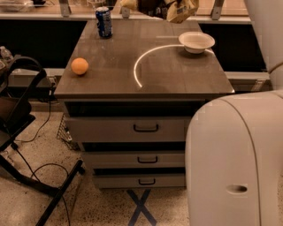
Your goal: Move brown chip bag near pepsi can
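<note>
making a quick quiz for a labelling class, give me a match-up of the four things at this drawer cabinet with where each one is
Things
1. pepsi can
2. orange
3. white bowl
4. brown chip bag

Places
A. left side of the cabinet top, nearer the front edge
B. top edge of the picture, beside the gripper, which seems to be the dark shape there
C. far left corner of the top
D. far right part of the top

Pairs: 1-C, 2-A, 3-D, 4-B

The claw point(152, 6) hangs at the top edge, the white arm point(265, 35) rising at right.
</note>
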Action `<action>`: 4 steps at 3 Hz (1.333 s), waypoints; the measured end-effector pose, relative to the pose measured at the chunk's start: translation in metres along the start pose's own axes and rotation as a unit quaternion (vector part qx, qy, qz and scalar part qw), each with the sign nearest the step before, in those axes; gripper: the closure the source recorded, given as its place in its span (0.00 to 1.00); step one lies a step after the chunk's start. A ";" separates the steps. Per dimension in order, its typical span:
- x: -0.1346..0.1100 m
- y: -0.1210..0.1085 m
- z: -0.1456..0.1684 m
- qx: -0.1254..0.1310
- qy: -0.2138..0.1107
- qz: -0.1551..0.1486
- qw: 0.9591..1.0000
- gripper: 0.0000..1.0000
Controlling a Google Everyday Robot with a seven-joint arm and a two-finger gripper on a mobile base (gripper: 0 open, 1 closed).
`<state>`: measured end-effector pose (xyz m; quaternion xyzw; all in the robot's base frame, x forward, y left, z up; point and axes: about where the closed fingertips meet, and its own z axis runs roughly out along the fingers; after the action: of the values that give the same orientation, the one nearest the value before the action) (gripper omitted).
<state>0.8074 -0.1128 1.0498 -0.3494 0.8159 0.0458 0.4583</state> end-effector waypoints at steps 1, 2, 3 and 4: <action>-0.015 -0.033 0.041 0.076 -0.016 -0.009 0.997 1.00; -0.019 -0.053 0.063 0.118 -0.024 -0.012 0.993 1.00; -0.009 -0.071 0.092 0.123 -0.062 0.020 0.990 1.00; 0.013 -0.062 0.159 0.083 -0.107 0.064 0.989 1.00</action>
<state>0.9551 -0.1037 0.9634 -0.2504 0.7839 0.0442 0.5664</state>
